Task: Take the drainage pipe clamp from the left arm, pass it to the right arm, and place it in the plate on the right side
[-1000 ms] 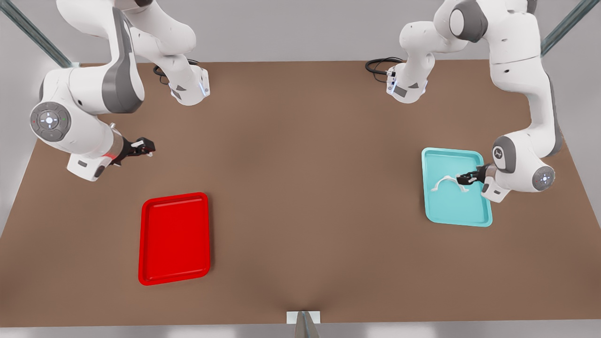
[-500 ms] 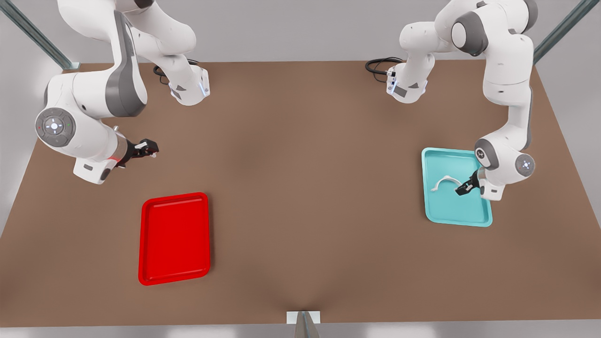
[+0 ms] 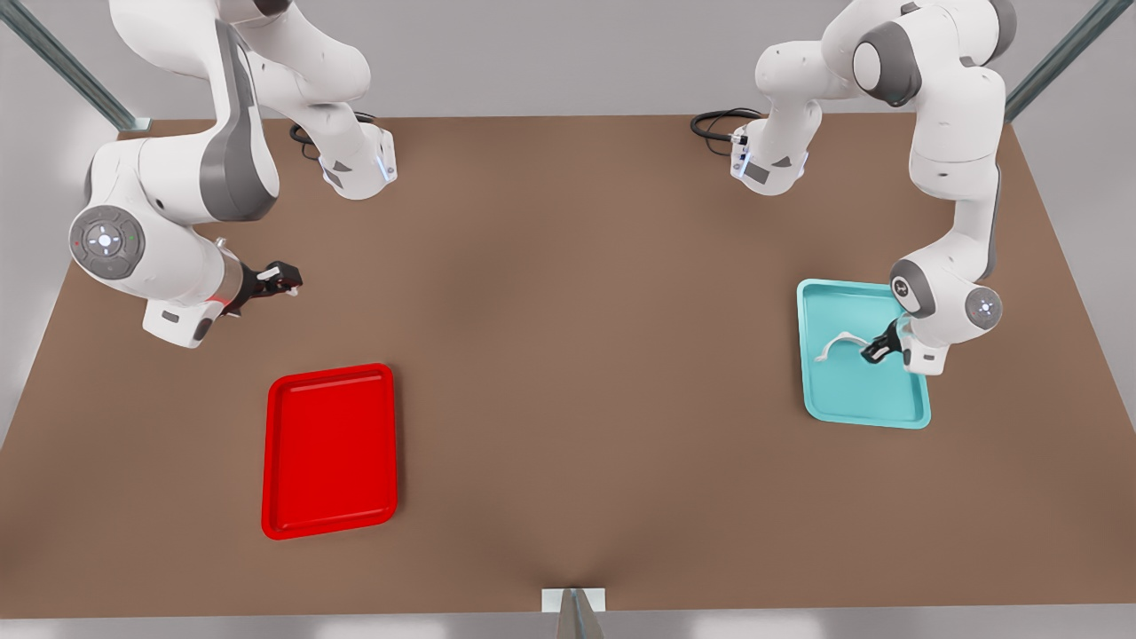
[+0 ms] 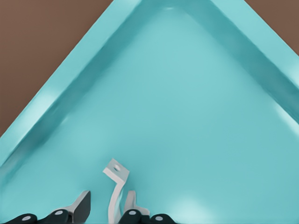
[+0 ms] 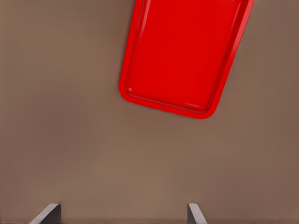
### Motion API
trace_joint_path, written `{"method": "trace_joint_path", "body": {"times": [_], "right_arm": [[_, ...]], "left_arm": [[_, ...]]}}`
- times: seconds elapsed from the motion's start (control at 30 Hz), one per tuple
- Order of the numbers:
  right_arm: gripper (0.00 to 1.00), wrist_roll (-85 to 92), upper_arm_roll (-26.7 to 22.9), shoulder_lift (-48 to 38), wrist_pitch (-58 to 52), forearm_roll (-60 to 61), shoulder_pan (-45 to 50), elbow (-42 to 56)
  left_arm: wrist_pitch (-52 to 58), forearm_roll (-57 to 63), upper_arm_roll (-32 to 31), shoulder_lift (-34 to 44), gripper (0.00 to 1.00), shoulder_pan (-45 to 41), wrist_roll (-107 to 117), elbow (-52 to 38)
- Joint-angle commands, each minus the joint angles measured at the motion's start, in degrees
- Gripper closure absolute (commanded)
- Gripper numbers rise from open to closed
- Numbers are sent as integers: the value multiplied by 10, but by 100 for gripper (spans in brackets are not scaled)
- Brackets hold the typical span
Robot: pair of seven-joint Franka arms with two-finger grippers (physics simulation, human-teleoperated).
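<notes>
A: Starting at the front view's left: the right gripper (image 3: 282,280) hangs over bare table (image 3: 568,355), up-table from the red plate (image 3: 329,451). It has barely drifted in the last second. Its jaws are spread wide, nothing between them; its own camera looks down at the plate (image 5: 184,53) with a fingertip (image 5: 49,213) at each side of the shot.

B: So that arm waits. And at the front view's right?

A: That's where the change is. The left gripper (image 3: 874,352) swung round from pointing across the teal tray (image 3: 887,413) and has come down onto the clamp (image 3: 840,342). The clamp's far foot has hardly shifted, so it hasn't been lifted.

B: Is it gripped?

A: Not yet, I'd say. In the left wrist view the jaws straddle the near leg of the clamp (image 4: 116,186), one finger (image 4: 80,207) apart from the strap, the other close beside it. Whether that one touches, I can't tell. Open, then, and bracketing the strap.

B: So where are we in the task?

A: Very early. The clamp lies in the teal tray, well apart from the plate. Closing, lifting, the handover and the placing all remain.
</notes>
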State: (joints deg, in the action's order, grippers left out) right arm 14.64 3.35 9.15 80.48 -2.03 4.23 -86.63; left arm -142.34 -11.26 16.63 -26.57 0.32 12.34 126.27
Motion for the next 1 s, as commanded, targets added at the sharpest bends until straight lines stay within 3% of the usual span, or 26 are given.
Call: {"method": "trace_joint_path", "body": {"times": [0.0,0.07,0.27,0.53,0.63,0.67,0.73,0.83,0.9,0.97], "right_arm": [[0,6,0,0,-2,0,1,0],[0,6,1,0,-2,0,1,0],[0,5,1,1,-2,1,2,1],[0,-1,5,5,6,-3,35,7],[0,32,8,46,9,55,60,47],[0,34,8,89,14,54,112,90],[0,34,9,112,52,68,155,97],[0,168,17,154,175,69,208,103],[0,303,26,182,280,69,239,97],[0,384,32,203,317,69,258,102]], "left_arm": [[2,-5,0,1,69,0,10,0],[15,-5,-1,3,79,0,11,-1],[15,-3,-1,3,79,-1,6,-5],[36,-4,-1,67,79,-9,11,-6],[58,-4,-1,117,79,-32,17,-8],[62,-4,-3,129,79,-43,18,-11],[86,-5,-21,142,79,-62,22,-30],[93,-5,-61,141,79,-110,22,-43],[153,-4,-113,122,79,-111,29,-103],[160,-2,-169,81,79,-112,58,-156]]}}
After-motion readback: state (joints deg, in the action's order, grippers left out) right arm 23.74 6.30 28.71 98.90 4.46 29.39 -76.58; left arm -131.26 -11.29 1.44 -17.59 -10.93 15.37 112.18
